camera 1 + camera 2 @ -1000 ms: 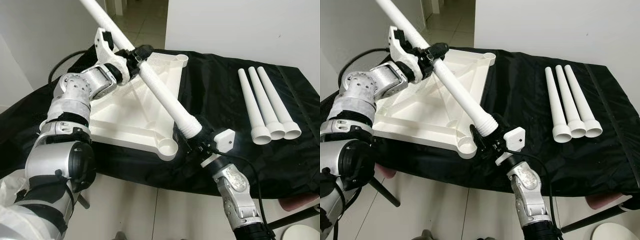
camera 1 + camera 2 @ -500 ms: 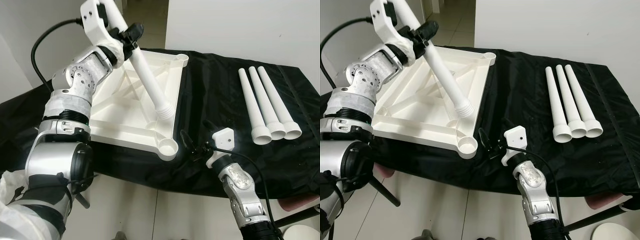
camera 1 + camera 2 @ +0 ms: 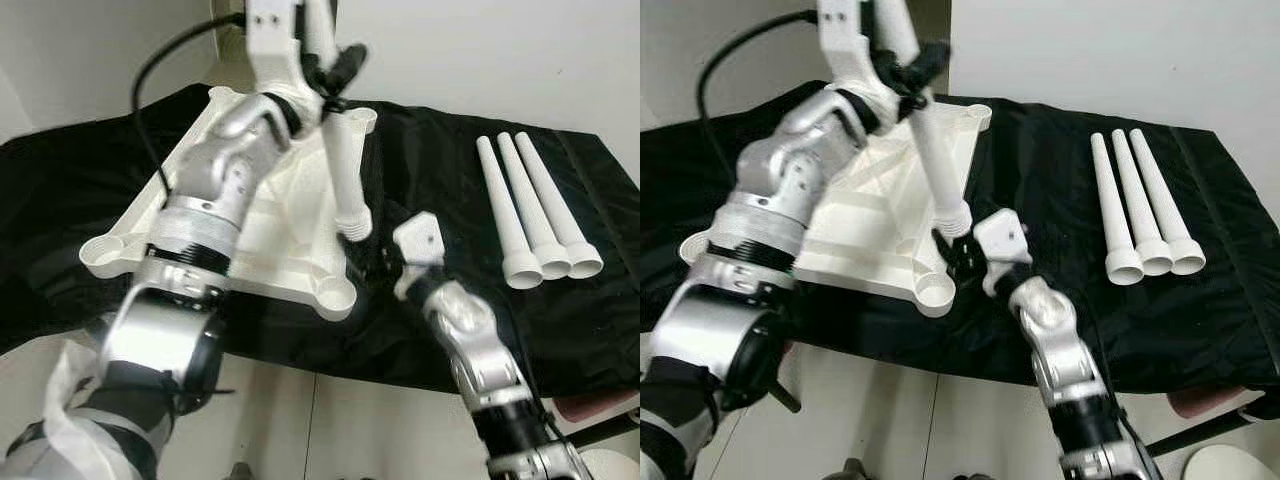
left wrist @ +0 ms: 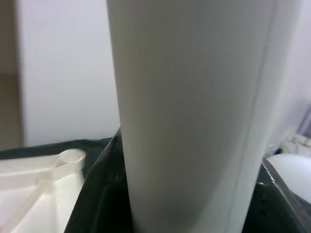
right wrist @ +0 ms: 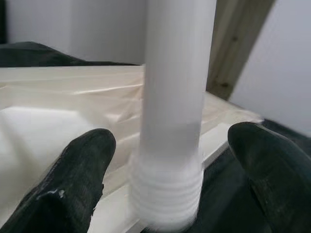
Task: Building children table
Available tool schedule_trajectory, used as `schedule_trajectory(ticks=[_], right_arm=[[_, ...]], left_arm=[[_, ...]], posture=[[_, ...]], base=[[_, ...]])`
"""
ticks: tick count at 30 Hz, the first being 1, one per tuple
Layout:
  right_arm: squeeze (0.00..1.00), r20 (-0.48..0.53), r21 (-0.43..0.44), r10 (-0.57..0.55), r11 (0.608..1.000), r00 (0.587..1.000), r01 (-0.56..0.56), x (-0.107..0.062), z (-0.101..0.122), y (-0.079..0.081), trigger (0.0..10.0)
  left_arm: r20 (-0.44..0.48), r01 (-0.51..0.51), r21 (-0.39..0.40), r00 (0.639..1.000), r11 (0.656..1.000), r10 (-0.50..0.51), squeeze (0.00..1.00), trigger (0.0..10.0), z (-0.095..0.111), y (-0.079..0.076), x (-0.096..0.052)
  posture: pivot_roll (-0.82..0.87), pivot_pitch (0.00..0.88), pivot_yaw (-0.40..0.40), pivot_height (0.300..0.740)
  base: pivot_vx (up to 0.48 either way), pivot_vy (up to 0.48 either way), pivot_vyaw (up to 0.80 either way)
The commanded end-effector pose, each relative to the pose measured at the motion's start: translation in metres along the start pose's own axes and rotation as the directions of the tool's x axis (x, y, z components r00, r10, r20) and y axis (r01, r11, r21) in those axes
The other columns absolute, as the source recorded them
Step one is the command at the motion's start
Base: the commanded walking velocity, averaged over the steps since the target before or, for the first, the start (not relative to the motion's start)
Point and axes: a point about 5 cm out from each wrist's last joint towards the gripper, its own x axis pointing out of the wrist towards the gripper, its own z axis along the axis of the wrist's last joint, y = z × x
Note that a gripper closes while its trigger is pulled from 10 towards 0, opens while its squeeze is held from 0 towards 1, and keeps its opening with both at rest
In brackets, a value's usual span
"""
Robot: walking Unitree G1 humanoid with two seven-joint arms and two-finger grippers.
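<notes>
- The white table leg (image 3: 343, 170) hangs nearly upright, its long axis running from 12 down to 6 with a slight lean; the threaded, ribbed end points down and hovers above the 3 o'clock rim of the tabletop panel, near its 5 o'clock corner socket
- The left claw (image 3: 325, 75) pinches the table leg high up, at about 12 o'clock of the panel, black fingers pressed against the smooth round tube
- The right claw (image 3: 952, 255) sits at 6 o'clock of the leg's threaded end, its two fingers (image 5: 82, 179) spread wide on either side of the threads without touching them
- The tabletop panel (image 3: 270, 220) lies upside down, a white moulded plastic square with raised diagonal ribs and a round socket at each corner
- It rests on a black cloth (image 3: 430, 170), glossy and wrinkled, that drapes over the support
- Three more legs (image 3: 530, 215) lie side by side and touching at 3 o'clock, well apart from the panel, smooth tapered white tubes with their wider open ends toward 5 o'clock
</notes>
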Motion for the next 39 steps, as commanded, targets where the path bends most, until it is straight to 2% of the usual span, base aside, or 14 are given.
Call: schedule_trajectory(ticks=[1,6,13,20,21,22,23,26,27,39], right_arm=[[0.0,-0.044,0.001,-0.014,1.0,0.999,0.014,0.0,-0.006,0.0,10.0],[0.0,-0.042,-0.042,-0.057,0.998,0.998,0.055,0.013,0.0,-0.007,10.0],[0.0,-0.083,-0.086,-0.06,0.995,0.995,0.053,0.031,0.001,-0.01,10.0],[0.0,-0.108,-0.095,-0.051,0.995,0.993,0.041,0.04,0.002,-0.011,10.0],[0.0,-0.104,-0.098,-0.041,0.995,0.994,0.03,0.042,0.003,-0.011,5.8],[0.0,-0.1,-0.098,-0.035,0.995,0.994,0.025,0.043,0.003,-0.01,5.8],[0.0,-0.097,-0.102,-0.035,0.994,0.995,0.025,0.044,0.004,-0.01,2.4],[0.0,-0.093,-0.107,-0.039,0.994,0.995,0.029,0.046,0.005,-0.01,2.5],[0.0,-0.089,-0.102,-0.035,0.994,0.995,0.025,0.046,0.006,-0.01,0.0],[0.0,-0.1,-0.057,-0.051,0.997,0.994,0.045,0.044,0.002,-0.01,0.0]], left_arm=[[0.031,0.031,0.045,0.999,0.999,-0.032,0.0,10.0,0.007,-0.004,0.0],[0.043,0.055,0.038,0.998,0.998,-0.056,0.0,10.0,0.007,-0.016,0.003],[0.059,0.083,0.045,0.995,0.995,-0.086,0.0,10.0,0.008,-0.031,0.004],[0.065,0.105,0.045,0.992,0.993,-0.108,0.0,10.0,0.007,-0.041,0.005],[0.068,0.114,0.044,0.991,0.993,-0.117,0.0,10.0,0.007,-0.044,0.006],[0.07,0.117,0.043,0.99,0.992,-0.12,0.0,10.0,0.008,-0.046,0.007],[0.071,0.12,0.042,0.99,0.992,-0.122,0.0,10.0,0.008,-0.047,0.007],[0.072,0.121,0.041,0.99,0.992,-0.124,0.0,10.0,0.008,-0.048,0.007],[0.072,0.123,0.043,0.989,0.992,-0.126,0.0,10.0,0.008,-0.048,0.007],[0.072,0.122,0.055,0.99,0.991,-0.125,0.0,10.0,0.009,-0.049,0.007]], posture=[[-0.02,0.018,-0.022,0.74],[-0.01,0.017,-0.023,0.74],[0.0,0.011,-0.029,0.74],[0.0,0.009,-0.031,0.74],[0.01,0.008,-0.031,0.74],[0.01,0.008,-0.031,0.74],[0.01,0.008,-0.03,0.74],[0.01,0.008,-0.03,0.74],[0.01,0.007,-0.029,0.74],[0.01,0.002,-0.023,0.74]], base=[[0.0,0.0,0.0],[0.0,0.0,0.0],[0.0,0.0,0.0],[0.0,0.0,0.0],[0.0,0.0,0.0],[0.0,0.0,0.0],[0.0,0.0,0.0],[0.0,0.0,0.0],[0.0,0.0,0.0],[0.0,0.0,0.0]])
